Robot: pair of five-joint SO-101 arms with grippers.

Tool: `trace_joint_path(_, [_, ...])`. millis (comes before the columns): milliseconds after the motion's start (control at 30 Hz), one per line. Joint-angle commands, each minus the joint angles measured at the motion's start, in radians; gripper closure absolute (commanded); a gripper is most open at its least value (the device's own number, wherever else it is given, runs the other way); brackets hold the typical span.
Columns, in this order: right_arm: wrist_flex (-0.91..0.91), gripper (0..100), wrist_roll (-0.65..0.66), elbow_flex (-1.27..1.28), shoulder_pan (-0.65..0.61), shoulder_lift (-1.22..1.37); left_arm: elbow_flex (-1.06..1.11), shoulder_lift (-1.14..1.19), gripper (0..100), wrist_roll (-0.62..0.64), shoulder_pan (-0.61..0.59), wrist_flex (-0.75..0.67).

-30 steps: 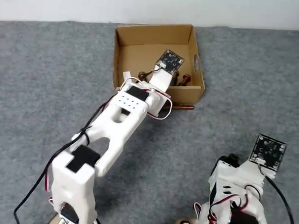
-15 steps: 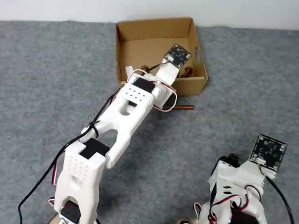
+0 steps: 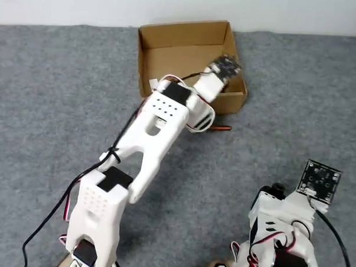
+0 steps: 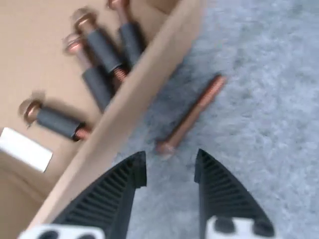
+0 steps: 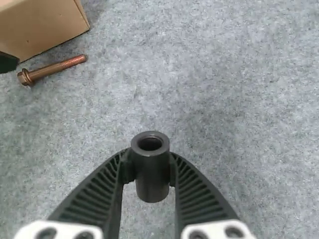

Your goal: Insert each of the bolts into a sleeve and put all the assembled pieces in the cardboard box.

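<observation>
A bare copper bolt (image 4: 190,117) lies on the grey carpet just outside the cardboard box (image 4: 135,94), along its near wall; it shows too as the bolt (image 5: 51,69) and bolt (image 3: 221,128). My left gripper (image 4: 170,166) hovers open right above the bolt's head end. Inside the box lie several bolts in dark sleeves (image 4: 97,59). My right gripper (image 5: 150,172) is shut on a black sleeve (image 5: 149,164), held upright with its bore facing up, low over the carpet near the front right.
The cardboard box (image 3: 184,57) stands at the back centre of the table. A small white block (image 4: 25,149) lies inside it. Grey carpet stretches open to the left and right of the arms.
The left arm has swung right a little along the box's near wall, so its gripper now sits over the loose bolt outside. The right arm has kept still.
</observation>
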Motion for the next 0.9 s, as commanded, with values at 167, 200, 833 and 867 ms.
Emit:
trace_joint_path(167, [-0.022,99.0,0.008,-0.006,0.007,0.005,-0.159,0.169,83,-0.046,0.041,-0.035])
trace_joint_path(200, [-0.022,99.0,0.008,-0.006,0.007,0.005,-0.189,0.203,83,-0.046,0.037,-0.034])
trace_joint_path(833, [-0.024,99.0,0.008,-0.002,0.007,0.005,-0.908,0.626,90,-0.114,0.026,0.373])
trace_joint_path(867, [-0.024,99.0,0.008,-0.002,0.007,0.005,-0.923,0.637,92,-0.132,0.026,0.400])
